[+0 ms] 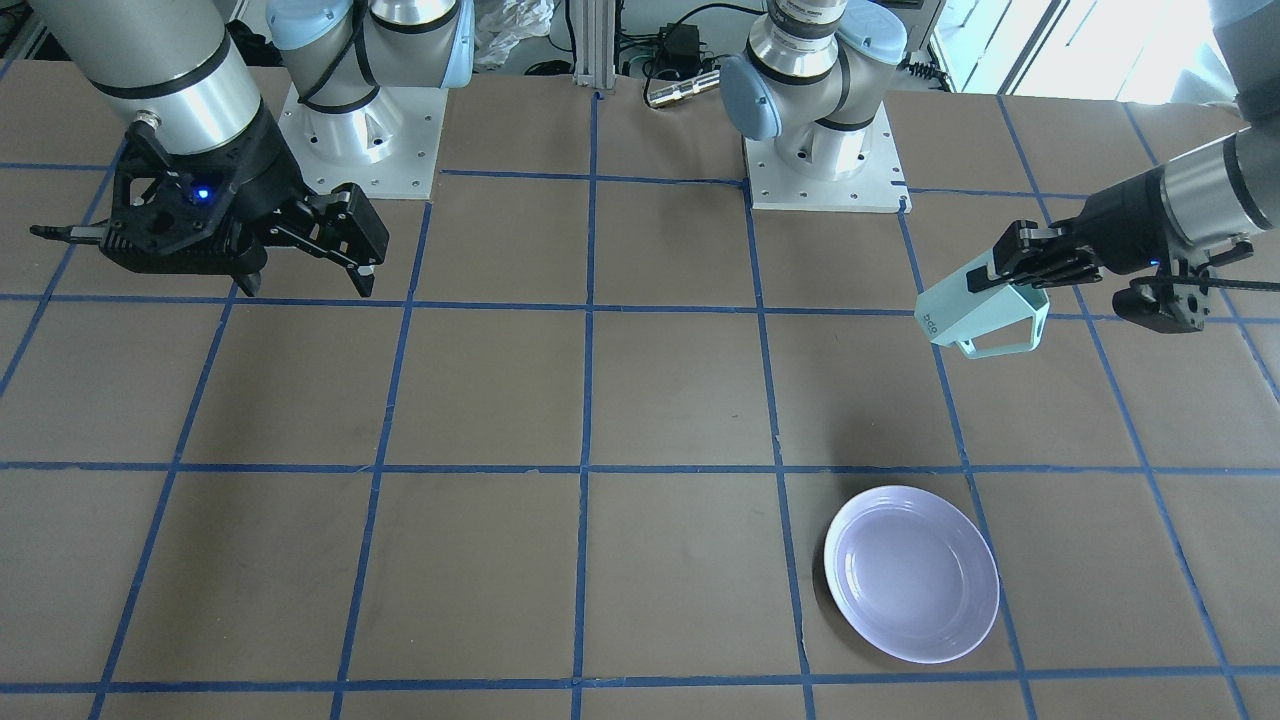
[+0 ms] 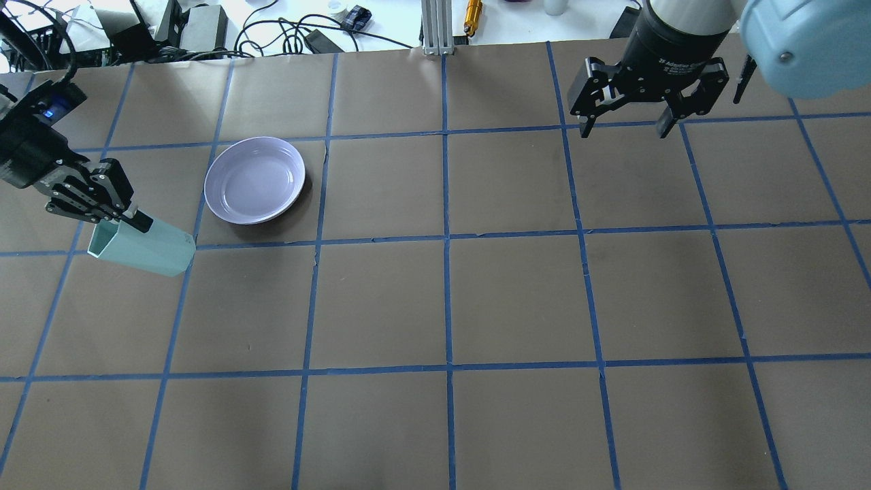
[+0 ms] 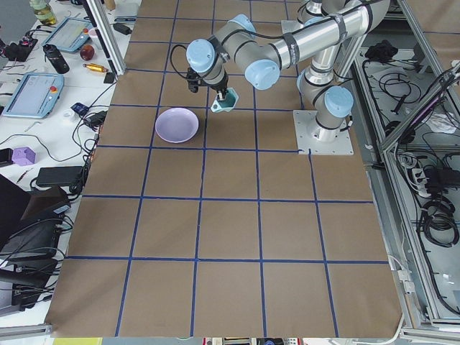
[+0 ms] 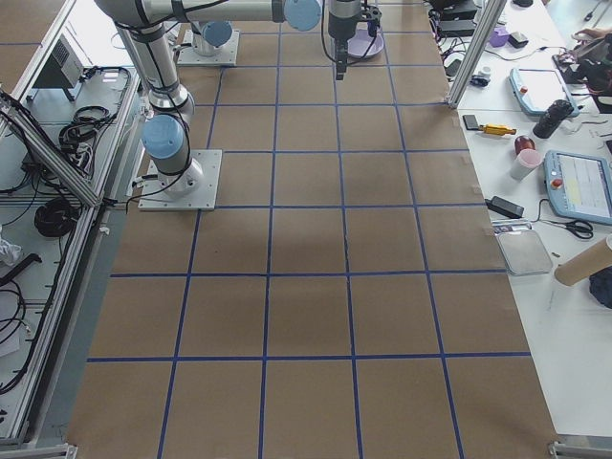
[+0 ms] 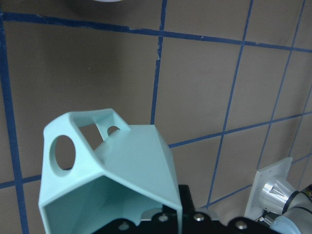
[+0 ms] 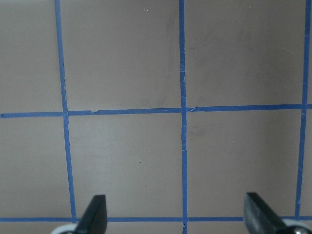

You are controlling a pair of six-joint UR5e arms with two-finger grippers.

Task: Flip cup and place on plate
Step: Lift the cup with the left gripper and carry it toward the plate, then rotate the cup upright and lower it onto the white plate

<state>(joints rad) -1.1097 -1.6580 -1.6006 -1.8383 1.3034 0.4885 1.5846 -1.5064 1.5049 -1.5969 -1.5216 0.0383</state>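
My left gripper point(image 1: 1010, 268) is shut on the rim of the mint-green faceted cup point(image 1: 975, 312) and holds it in the air, tilted almost on its side. The cup also shows in the overhead view point(image 2: 146, 248), held by the same gripper point(image 2: 129, 216), and fills the left wrist view point(image 5: 112, 175) with its handle on the left. The pale lavender plate point(image 1: 912, 574) lies empty on the table, apart from the cup; it also shows in the overhead view point(image 2: 255, 180). My right gripper point(image 2: 625, 126) is open and empty, high over the far right of the table, and its fingertips point(image 6: 95, 214) show spread wide.
The table is brown paper with a blue tape grid point(image 2: 446, 238). The two arm bases point(image 1: 825, 150) stand on white mounting plates at the robot's side. Cables and small tools lie beyond the far table edge point(image 2: 306, 34).
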